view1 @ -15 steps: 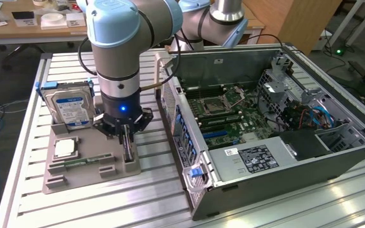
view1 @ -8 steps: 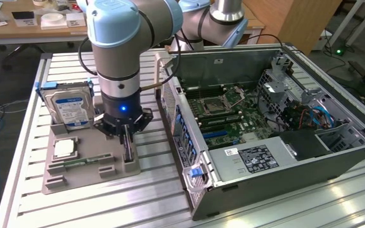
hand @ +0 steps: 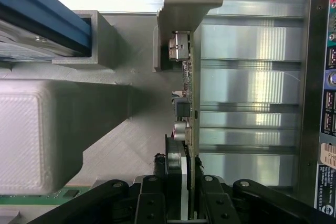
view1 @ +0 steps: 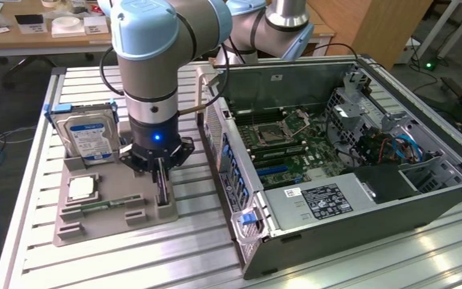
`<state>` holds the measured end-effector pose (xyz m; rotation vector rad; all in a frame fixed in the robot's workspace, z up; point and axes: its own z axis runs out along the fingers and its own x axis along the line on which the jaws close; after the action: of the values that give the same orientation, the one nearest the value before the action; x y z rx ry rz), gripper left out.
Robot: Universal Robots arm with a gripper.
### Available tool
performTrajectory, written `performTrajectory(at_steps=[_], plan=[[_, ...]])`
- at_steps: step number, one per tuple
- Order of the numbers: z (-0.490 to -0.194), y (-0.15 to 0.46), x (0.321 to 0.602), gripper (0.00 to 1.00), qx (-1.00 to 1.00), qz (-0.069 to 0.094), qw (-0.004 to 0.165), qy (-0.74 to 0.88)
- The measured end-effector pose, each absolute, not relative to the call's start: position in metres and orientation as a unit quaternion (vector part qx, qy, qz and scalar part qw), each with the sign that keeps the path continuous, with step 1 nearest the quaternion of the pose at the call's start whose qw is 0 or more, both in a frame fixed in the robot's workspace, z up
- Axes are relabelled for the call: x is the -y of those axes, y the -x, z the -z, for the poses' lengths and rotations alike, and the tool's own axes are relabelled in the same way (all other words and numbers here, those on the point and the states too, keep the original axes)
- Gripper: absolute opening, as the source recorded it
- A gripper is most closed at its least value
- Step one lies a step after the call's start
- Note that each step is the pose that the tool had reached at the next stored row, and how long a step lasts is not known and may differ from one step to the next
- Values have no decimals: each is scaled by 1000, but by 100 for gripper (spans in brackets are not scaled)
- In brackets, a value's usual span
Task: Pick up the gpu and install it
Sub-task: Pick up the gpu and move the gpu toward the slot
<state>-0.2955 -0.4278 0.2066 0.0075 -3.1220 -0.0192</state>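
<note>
The gpu (view1: 162,192) stands on edge in the grey holder (view1: 94,232) on the table (view1: 175,265). In the exterior view its long axis runs twelve-to-six, straight beneath our claw (view1: 159,176); the claw grips it.

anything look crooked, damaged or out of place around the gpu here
Nothing stands out. The gpu stands upright on edge in its slot of the grey holder tray, with the gripper down over it. The hard drive sits straight in its own slot, and the open computer case lies flat beside the tray.
</note>
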Motion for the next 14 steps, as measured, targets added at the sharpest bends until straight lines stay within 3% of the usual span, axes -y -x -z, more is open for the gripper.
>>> performTrajectory(at_steps=[14], plan=[[-214, 295, 428, 28, 1000, 6, 10, -2]])
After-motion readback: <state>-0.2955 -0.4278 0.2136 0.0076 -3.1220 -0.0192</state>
